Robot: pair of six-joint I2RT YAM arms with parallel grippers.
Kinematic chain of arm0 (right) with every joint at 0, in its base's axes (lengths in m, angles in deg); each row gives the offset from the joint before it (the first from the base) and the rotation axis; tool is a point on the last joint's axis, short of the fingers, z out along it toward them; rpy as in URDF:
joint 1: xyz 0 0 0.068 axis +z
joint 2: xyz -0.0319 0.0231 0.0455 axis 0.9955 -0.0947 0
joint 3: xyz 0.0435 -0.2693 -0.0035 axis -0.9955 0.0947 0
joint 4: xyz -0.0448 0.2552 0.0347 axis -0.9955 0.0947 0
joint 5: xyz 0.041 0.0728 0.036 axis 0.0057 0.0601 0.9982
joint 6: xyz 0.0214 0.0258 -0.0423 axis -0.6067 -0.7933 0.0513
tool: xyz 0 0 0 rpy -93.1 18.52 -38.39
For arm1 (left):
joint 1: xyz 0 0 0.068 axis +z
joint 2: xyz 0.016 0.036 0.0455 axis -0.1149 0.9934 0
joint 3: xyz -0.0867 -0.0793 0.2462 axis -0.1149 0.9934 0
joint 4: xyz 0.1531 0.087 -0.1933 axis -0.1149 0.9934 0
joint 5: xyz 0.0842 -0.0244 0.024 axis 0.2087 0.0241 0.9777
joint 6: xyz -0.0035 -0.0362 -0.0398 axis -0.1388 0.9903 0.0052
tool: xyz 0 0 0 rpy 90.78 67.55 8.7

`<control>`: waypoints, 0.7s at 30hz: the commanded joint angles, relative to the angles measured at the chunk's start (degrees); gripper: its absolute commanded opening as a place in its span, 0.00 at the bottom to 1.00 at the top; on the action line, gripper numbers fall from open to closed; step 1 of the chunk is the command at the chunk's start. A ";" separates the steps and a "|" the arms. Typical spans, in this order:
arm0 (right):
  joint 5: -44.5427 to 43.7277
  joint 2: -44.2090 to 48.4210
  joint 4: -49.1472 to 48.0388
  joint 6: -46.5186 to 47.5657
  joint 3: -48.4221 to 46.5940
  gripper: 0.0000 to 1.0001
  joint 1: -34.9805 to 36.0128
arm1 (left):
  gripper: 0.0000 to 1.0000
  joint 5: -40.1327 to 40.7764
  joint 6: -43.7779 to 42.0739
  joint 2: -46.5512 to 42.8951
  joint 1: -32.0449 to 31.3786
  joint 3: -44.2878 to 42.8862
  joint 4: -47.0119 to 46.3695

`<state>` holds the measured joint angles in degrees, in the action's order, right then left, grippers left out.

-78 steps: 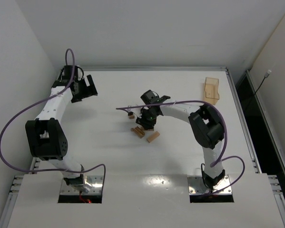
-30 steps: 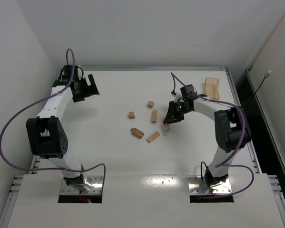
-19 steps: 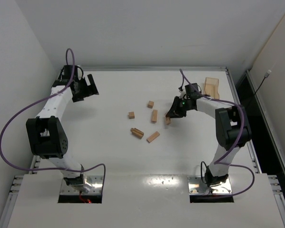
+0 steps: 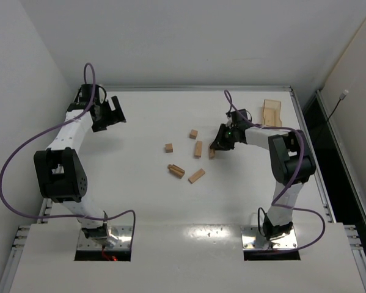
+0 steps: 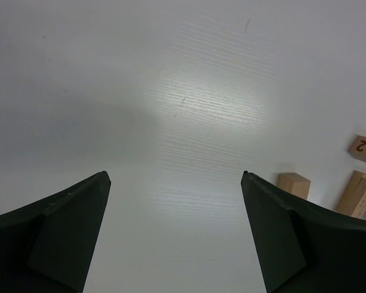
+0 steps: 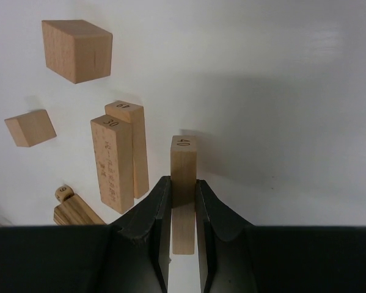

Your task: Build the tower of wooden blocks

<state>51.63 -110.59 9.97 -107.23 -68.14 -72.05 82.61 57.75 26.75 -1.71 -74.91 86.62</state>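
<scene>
Tabletop: white (image 4: 146, 201), with both arm bases at its near edge.
Wood blocks: loose light-tan pieces (image 4: 168, 148) spread over the middle of the tabletop, all lying flat with none resting on another.
Nearest pieces: a plain bar (image 4: 197, 176) lies slantwise; just to its left is a darker striped piece (image 4: 176, 170).
Middle pieces: two numbered bars (image 6: 118, 162) lie side by side with their long faces touching.
Right hand: (image 6: 183, 189) low over the middle of the tabletop, its fingers pinching the sides of the bar marked 40 (image 6: 184, 160).
Bar marked 40: just right of the two numbered bars, its far end jutting past the fingertips. Whether it rests on the tabletop cannot be told.
Farther piece: a larger cube (image 4: 193, 133) sits beyond the bars, apart from them.
Left hand: (image 5: 175, 177) spread wide and holding nothing, over bare tabletop at the far left, well apart from the blocks.
Tray: shallow, light wood (image 4: 271, 113), at the far right of the tabletop, beyond the right hand.
</scene>
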 commanded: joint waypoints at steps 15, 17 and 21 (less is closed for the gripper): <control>0.16 -5.05 -5.11 -4.23 -3.08 0.00 5.15 | 0.87 -0.26 0.29 0.74 2.32 -2.28 -1.58; 0.16 -5.66 -5.11 -4.23 -3.69 0.00 5.15 | 0.87 -0.78 0.29 0.74 2.84 -2.28 -1.58; 0.16 -6.28 -5.11 -4.84 -5.01 0.00 6.20 | 0.87 -0.79 0.29 1.26 3.37 -2.28 -1.58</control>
<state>52.68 -115.55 5.27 -110.92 -71.35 -66.98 82.37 57.75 27.56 0.38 -74.96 86.62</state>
